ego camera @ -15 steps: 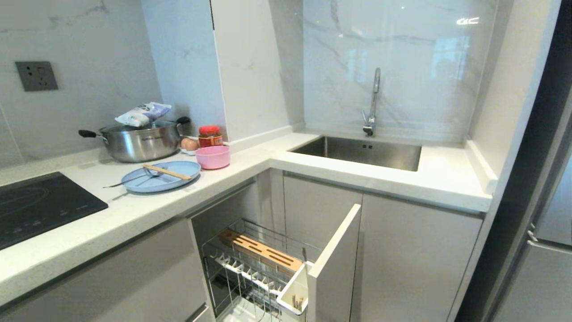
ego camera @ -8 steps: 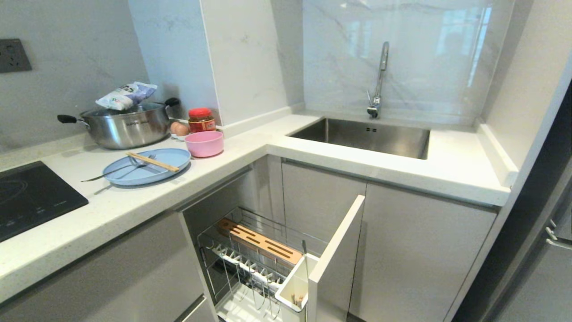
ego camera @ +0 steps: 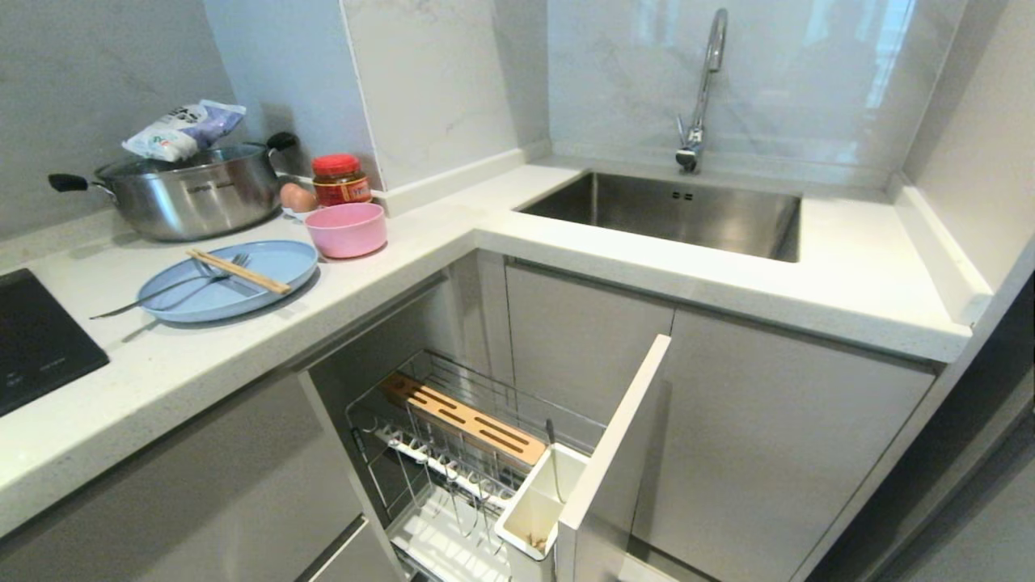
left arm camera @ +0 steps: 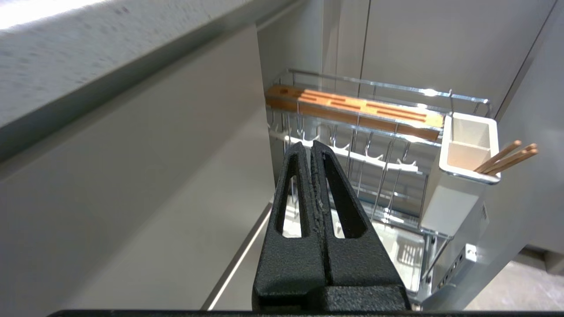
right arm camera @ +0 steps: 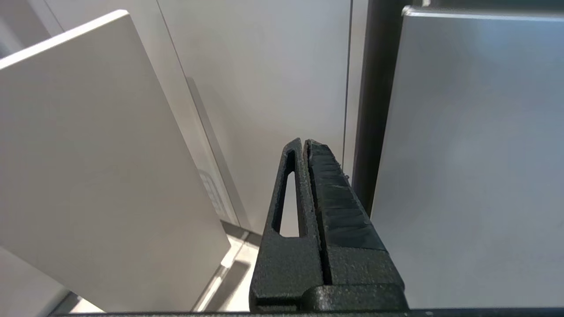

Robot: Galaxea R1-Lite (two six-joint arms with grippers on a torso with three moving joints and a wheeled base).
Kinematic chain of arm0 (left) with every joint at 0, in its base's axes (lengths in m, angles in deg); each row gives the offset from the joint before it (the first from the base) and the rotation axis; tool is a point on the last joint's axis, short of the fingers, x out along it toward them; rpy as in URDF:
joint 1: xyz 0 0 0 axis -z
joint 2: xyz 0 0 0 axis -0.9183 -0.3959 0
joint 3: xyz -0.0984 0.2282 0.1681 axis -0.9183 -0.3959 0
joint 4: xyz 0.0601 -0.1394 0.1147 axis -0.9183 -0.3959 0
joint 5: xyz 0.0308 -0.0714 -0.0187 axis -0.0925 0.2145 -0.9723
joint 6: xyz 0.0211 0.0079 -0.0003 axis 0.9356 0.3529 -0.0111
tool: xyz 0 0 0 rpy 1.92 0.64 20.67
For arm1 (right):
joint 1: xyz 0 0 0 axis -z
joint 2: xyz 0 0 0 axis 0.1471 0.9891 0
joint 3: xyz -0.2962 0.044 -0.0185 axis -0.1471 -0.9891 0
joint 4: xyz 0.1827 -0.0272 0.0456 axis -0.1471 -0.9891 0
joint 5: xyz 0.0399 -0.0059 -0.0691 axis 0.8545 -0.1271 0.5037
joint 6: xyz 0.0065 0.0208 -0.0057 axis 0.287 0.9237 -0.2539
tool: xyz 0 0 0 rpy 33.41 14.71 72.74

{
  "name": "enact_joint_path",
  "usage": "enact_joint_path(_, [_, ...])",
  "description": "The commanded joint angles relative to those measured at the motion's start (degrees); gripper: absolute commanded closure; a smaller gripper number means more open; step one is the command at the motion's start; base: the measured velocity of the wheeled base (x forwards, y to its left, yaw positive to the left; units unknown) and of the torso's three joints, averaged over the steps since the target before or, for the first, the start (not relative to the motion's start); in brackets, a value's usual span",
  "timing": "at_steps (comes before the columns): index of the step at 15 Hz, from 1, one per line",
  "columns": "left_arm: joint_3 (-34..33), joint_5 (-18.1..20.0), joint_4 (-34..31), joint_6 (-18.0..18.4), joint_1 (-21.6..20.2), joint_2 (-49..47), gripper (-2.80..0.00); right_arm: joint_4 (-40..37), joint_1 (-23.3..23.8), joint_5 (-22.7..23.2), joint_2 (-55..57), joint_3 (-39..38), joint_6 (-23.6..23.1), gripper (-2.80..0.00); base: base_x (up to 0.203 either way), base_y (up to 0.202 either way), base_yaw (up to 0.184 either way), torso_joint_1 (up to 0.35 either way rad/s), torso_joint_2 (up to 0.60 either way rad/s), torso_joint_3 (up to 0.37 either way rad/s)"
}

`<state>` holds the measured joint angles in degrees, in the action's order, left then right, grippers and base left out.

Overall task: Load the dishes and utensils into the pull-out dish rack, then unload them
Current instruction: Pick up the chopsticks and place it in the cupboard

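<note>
**Both pincers closed, dishes on the desk**

My left pincer (left arm camera: pixel 311 149) hung low before the rack (ego camera: pixel 453 440), fingers pressed together and empty. My right pincer (right arm camera: pixel 305 147) was likewise closed on nothing, facing cabinet doors. The plate (ego camera: pixel 230 279) lay on the desk (ego camera: pixel 242 356), with chopsticks (ego camera: pixel 238 271) and a fork (ego camera: pixel 162 291) across it. The bowl (ego camera: pixel 346 229) sat just right of it. The rack stood pulled out below, right of the plate.

One plate (ego camera: pixel 230 283), one bowl (ego camera: pixel 346 229), one pot (ego camera: pixel 190 194), one jar (ego camera: pixel 340 179), perhaps two eggs (ego camera: pixel 297 197).
</note>
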<state>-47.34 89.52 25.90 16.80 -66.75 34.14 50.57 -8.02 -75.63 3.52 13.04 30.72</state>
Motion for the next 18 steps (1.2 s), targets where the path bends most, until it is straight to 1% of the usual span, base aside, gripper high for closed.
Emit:
enact_joint_path(1, [0.0, 0.03, 0.0, -0.04, -0.01, -0.07, 0.0, 0.05, 0.0, -0.01, -0.23, 0.0, 0.03, 0.0, 0.0, 0.0, 0.0, 0.003, 0.01, -0.198])
enact_joint_path(18, [-0.09, 0.03, 0.0, -0.04, -0.01, -0.07, 0.0, 0.05, 0.0, -0.01, -0.21, 0.0, 0.03, 0.0, 0.0, 0.0, 0.0, 0.003, 0.0, -0.195])
